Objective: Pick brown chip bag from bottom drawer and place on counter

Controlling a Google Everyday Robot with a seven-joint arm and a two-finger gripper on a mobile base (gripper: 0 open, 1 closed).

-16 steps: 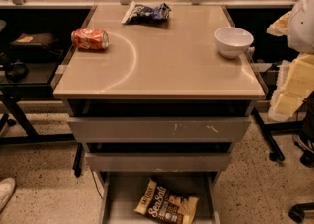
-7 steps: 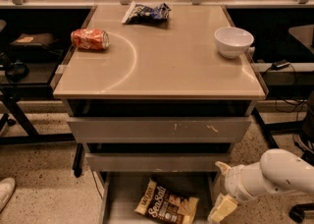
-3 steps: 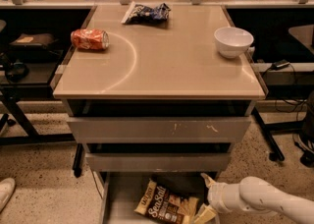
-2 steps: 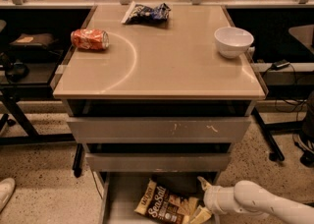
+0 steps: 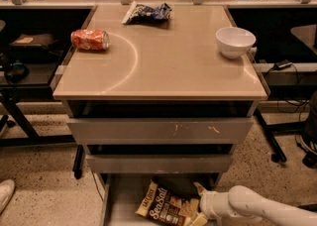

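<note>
The brown chip bag lies flat in the open bottom drawer, white "Sea Salt" script facing up. My gripper reaches in from the lower right, low in the drawer at the bag's right end. Its two tan fingers stand apart, one above and one below that end of the bag. The bag still rests on the drawer floor. The beige counter with its white curved line sits on top of the drawer unit.
On the counter lie a red can on its side at the left, a dark blue and white bag at the back, and a white bowl at the right. Two wider grey drawers jut out above the bottom one.
My arm came down from the upper right to drawer level, then moved left until the gripper reached the bag's right end. The bag has not moved.
</note>
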